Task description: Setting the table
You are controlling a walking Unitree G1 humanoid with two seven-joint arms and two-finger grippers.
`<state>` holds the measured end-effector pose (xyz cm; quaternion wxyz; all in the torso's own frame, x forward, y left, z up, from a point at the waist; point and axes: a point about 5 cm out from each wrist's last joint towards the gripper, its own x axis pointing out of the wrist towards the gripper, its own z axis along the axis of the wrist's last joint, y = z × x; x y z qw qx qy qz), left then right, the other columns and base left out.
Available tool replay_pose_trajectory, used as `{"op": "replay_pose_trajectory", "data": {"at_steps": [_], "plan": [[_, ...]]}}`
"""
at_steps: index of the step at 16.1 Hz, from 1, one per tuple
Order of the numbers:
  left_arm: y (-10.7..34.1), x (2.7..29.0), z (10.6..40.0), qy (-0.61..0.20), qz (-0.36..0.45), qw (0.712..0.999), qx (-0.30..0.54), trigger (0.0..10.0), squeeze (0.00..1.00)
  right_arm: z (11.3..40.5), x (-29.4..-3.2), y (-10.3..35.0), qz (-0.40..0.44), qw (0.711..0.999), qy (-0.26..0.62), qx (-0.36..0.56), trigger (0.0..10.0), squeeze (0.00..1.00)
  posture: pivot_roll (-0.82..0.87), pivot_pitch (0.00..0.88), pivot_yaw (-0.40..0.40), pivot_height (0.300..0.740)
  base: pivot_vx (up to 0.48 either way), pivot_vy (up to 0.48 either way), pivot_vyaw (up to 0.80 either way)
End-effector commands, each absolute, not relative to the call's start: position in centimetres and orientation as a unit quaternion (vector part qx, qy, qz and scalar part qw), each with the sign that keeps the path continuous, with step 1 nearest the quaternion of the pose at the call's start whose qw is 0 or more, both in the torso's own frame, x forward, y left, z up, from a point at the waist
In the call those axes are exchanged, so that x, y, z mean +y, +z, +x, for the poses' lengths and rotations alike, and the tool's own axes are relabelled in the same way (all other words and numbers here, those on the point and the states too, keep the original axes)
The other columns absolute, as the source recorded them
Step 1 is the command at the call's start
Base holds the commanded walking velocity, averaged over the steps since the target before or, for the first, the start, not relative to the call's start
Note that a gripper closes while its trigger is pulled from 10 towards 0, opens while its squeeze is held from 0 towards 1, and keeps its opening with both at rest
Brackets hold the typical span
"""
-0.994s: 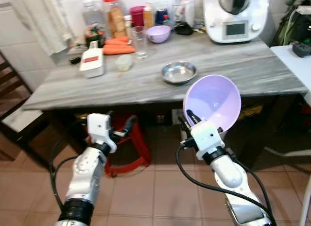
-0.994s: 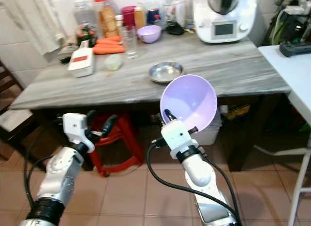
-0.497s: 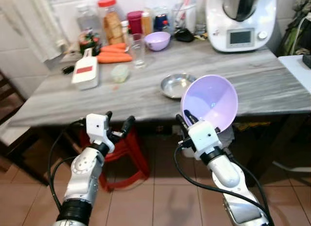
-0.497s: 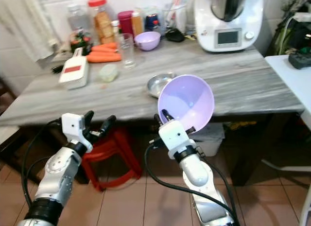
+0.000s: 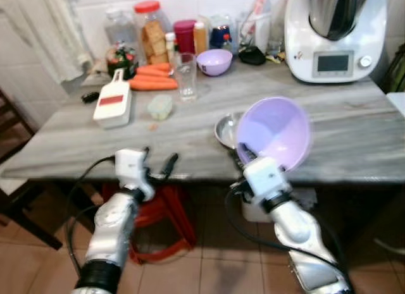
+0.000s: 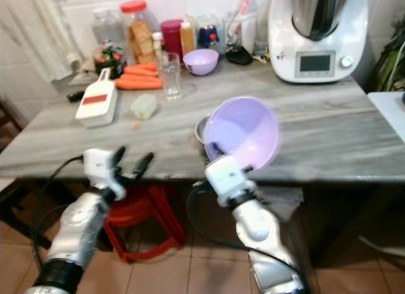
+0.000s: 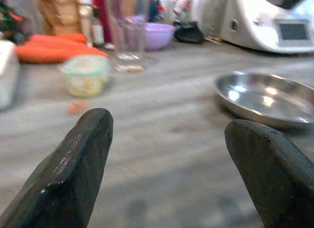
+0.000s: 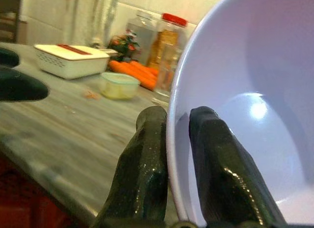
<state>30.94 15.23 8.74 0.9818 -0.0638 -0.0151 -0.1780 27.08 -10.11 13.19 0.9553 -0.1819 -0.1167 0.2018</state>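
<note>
A grey bench (image 6: pixel 329 133) spans the view. The right pincer (image 6: pixel 217 153) clamps the rim of a large lilac bowl (image 6: pixel 243 131) tilted over the bench's near edge, with a steel dish (image 6: pixel 201 127) just behind at its nine o'clock. The left pincer (image 6: pixel 131 161), fingers spread, hovers at the near edge.

Grey wood-grain table (image 5: pixel 354 126): steel dish (image 7: pixel 267 98) near centre, clear glass (image 5: pixel 186 76), orange carrots (image 5: pixel 152 83), small purple bowl (image 5: pixel 214 61) far back, white appliance (image 5: pixel 335 31) far right.
</note>
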Motion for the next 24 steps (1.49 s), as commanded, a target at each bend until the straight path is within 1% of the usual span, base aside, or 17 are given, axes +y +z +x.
{"op": "replay_pose_trajectory", "data": {"at_steps": [1, 5, 10, 12, 16, 18, 20, 22, 24], "plan": [[9.3, 14.8, 31.1, -0.187, -0.062, 0.980, -0.024, 10.0, 0.00, 27.2, -10.6, 13.6, -0.186, 0.955, 0.196, -0.124, 10.0, 0.00, -0.10, 0.000, 0.139, 0.740, 0.386, 0.000, 0.00], [9.2, 14.4, 31.1, -0.193, -0.065, 0.979, -0.022, 10.0, 0.00, 27.1, -10.5, 13.5, -0.184, 0.956, 0.195, -0.122, 10.0, 0.00, -0.11, 0.000, 0.139, 0.740, 0.385, 0.000, 0.00], [8.9, 15.0, 30.9, -0.180, -0.059, 0.982, -0.016, 10.0, 0.00, 27.0, -10.6, 13.5, -0.187, 0.954, 0.198, -0.123, 10.0, 0.00, -0.11, 0.000, 0.137, 0.740, 0.325, 0.000, 0.00], [8.9, 15.4, 30.6, -0.171, -0.063, 0.983, -0.021, 10.0, 0.00, 26.9, -10.6, 13.5, -0.187, 0.954, 0.201, -0.123, 10.0, 0.00, -0.10, 0.000, 0.137, 0.740, 0.000, 0.000, 0.00], [8.7, 15.3, 29.8, -0.175, -0.050, 0.983, -0.027, 10.0, 0.00, 26.8, -10.4, 13.4, -0.195, 0.950, 0.209, -0.126, 10.0, 0.00, -0.10, 0.003, 0.132, 0.740, 0.000, 0.000, 0.00], [8.3, 15.6, 29.0, -0.175, -0.050, 0.983, -0.021, 10.0, 0.00, 26.9, -10.4, 13.5, -0.195, 0.950, 0.210, -0.127, 10.0, 0.00, -0.10, 0.007, 0.132, 0.740, 0.000, 0.000, 0.60], [8.0, 15.5, 28.1, -0.191, -0.048, 0.980, -0.015, 10.0, 0.00, 26.9, -10.4, 13.5, -0.192, 0.950, 0.210, -0.126, 10.0, 0.00, -0.09, 0.009, 0.130, 0.740, 0.000, 0.000, 0.00], [8.0, 14.9, 27.1, -0.248, -0.065, 0.967, -0.012, 10.0, 0.00, 27.1, -10.4, 13.7, -0.191, 0.948, 0.218, -0.130, 10.0, 0.00, -0.09, 0.012, 0.130, 0.740, 0.000, 0.000, 0.00], [8.2, 14.8, 26.3, -0.282, -0.069, 0.957, -0.012, 10.0, 0.00, 27.6, -10.3, 13.9, -0.219, 0.934, 0.247, -0.136, 10.0, 0.00, -0.09, 0.015, 0.131, 0.740, 0.000, 0.000, 0.00]]}}
